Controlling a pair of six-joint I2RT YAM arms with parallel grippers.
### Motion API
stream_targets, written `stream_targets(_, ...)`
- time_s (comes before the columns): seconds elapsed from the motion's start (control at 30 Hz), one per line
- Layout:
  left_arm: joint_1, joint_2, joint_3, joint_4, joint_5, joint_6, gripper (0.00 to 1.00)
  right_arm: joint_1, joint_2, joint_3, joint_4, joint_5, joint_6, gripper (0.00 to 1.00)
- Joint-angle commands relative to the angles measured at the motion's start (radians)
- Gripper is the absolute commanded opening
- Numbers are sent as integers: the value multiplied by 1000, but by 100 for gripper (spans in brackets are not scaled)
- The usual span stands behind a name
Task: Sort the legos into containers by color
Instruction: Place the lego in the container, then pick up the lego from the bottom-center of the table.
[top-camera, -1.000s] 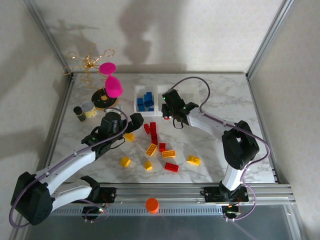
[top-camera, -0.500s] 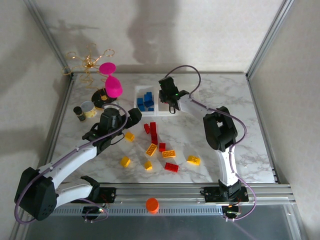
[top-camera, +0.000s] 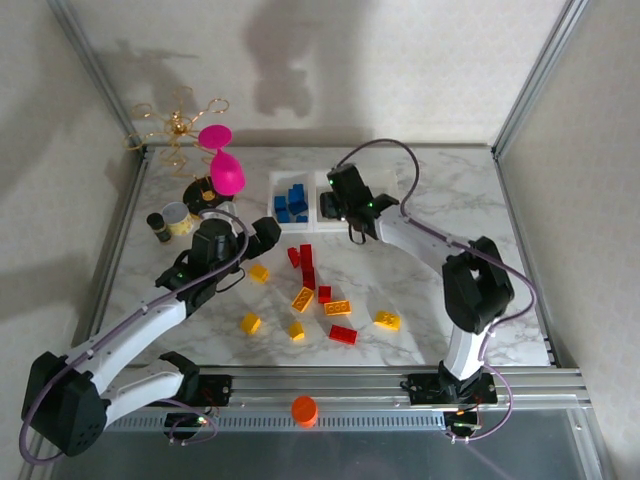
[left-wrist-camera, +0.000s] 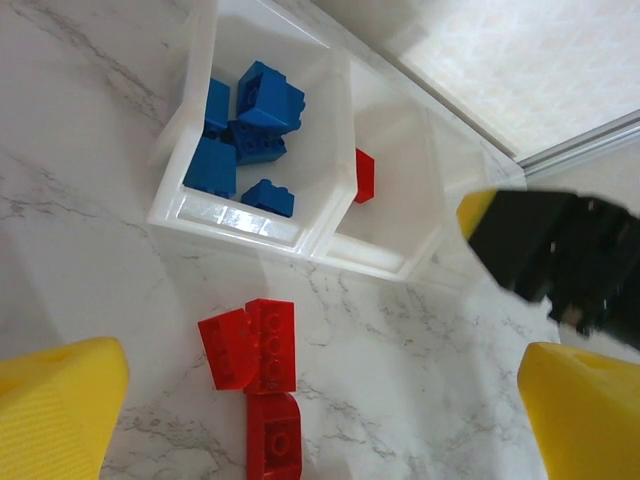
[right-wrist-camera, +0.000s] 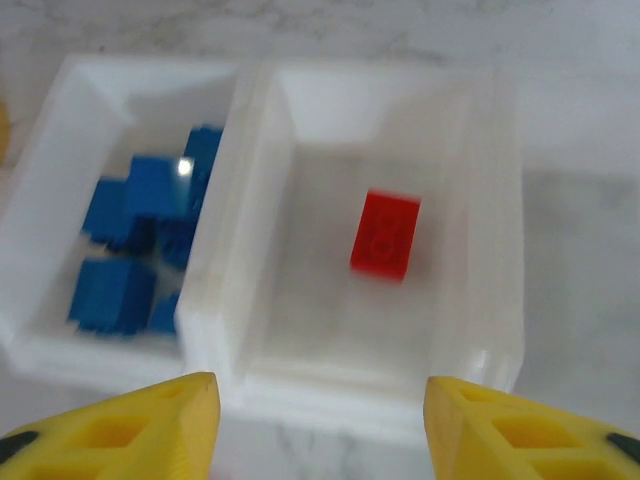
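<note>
— Since a second ago, what has shifted?
— Mostly the right pincer (right-wrist-camera: 318, 425). It was just in front of the row of bins. Now it hangs over the middle bin (right-wrist-camera: 370, 110), in the upper middle of the overhead view. The left pincer (left-wrist-camera: 320, 400) has barely budged.
— Is either one holding a brick?
— No. The right pincer is spread wide, its yellow fingers (right-wrist-camera: 150, 430) at the bottom corners of its wrist view with nothing between them. The left pincer is even wider and also empty.
— Where are the bricks, then?
— One red brick (right-wrist-camera: 386, 234) lies on the floor of the middle bin. The blue bricks (left-wrist-camera: 245, 125) are piled in the left bin (left-wrist-camera: 230, 222). The rest lie loose on the table (top-camera: 450, 200). A red cluster (top-camera: 306, 262) sits at the centre of the overhead view, just right of the left pincer. The yellow bricks (top-camera: 250, 323) are scattered below it, with another red one (top-camera: 342, 334) among them.
— And the third bin (top-camera: 390, 180)?
— It is at the right end of the row, partly behind the right arm. I cannot tell what it holds.
</note>
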Motion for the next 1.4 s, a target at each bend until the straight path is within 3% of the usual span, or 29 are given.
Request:
stream_targets(0.0, -10, -43, -30, -64, 17, 20, 100, 64, -64, -84, -85, -32, 83, 60)
stream_targets(0.27, -21, -83, -72, -137, 46, 28, 100, 192, -177, -279, -135, -59, 290, 70)
stream_targets(0.6, -30, -58, -99, -114, 54, 9, 100, 318, -155, -379, -59, -97, 441, 74)
stream_targets(1.1, -34, -23, -95, -89, 48, 14, 100, 324, -62, -367, -55, -67, 442, 53)
stream_targets(1.37, -35, -12, -81, -83, 48, 16, 100, 323, -62, -351, -85, -47, 428, 34)
